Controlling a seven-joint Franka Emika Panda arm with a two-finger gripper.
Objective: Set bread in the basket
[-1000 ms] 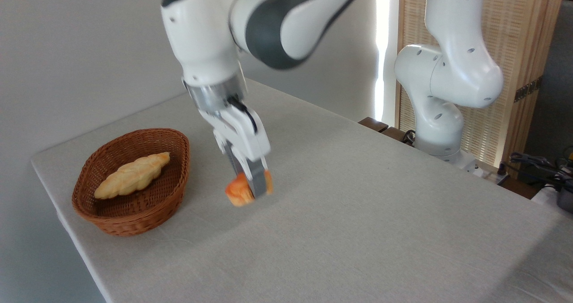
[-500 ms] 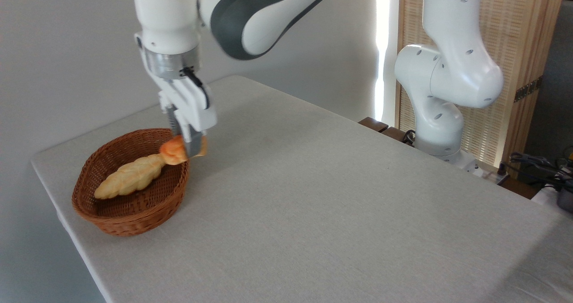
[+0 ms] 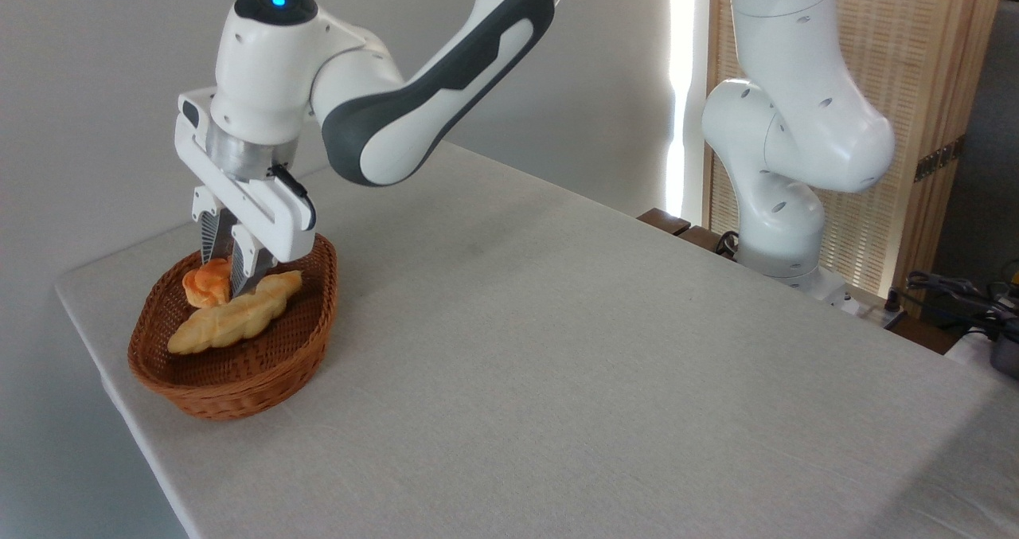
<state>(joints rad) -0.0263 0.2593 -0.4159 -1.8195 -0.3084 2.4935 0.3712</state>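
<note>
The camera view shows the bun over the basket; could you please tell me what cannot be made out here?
- Grip: the gripper fingers straddle the bun, but whether they still pinch it is unclear.
- Bun's underside: hidden by the long loaf and the basket wall, so whether it rests is uncertain.
- Arm's upper link: cut off by the top edge.

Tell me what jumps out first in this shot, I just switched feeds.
The white arm's end effector reaching down into the brown wicker basket at the table's left end. Under its fingers sits the bright-orange bun, beside a pale braided loaf. Whether the bun is gripped, I cannot tell.
</note>
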